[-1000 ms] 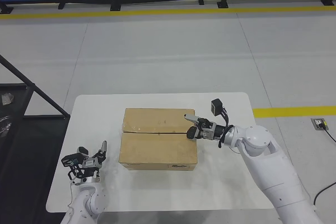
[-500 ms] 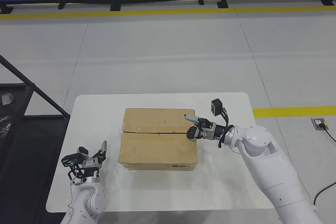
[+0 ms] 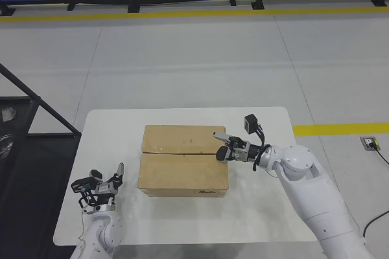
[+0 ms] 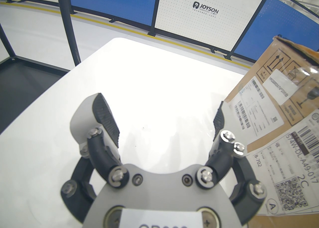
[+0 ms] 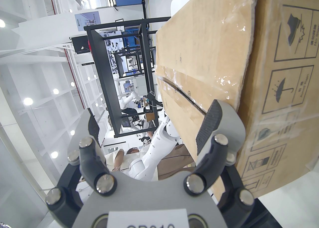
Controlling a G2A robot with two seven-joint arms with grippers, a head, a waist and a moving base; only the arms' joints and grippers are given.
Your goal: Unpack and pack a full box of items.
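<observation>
A white, round-cornered table [image 3: 266,213] stands on a pale floor [image 3: 181,58]. At its middle sits a closed brown cardboard box [image 3: 183,158], glossy with clear tape [image 5: 231,22]. Its long axis and top seam [image 3: 181,153] run left to right. The right gripper [image 3: 219,146] gapes wide and empty at the seam's right end. The left gripper [image 3: 107,176], likewise spread and empty, hangs over the near-left table, apart from the box.

Box [image 3: 183,169] closed, contents hidden; picture edge crops it in left wrist view.
</observation>
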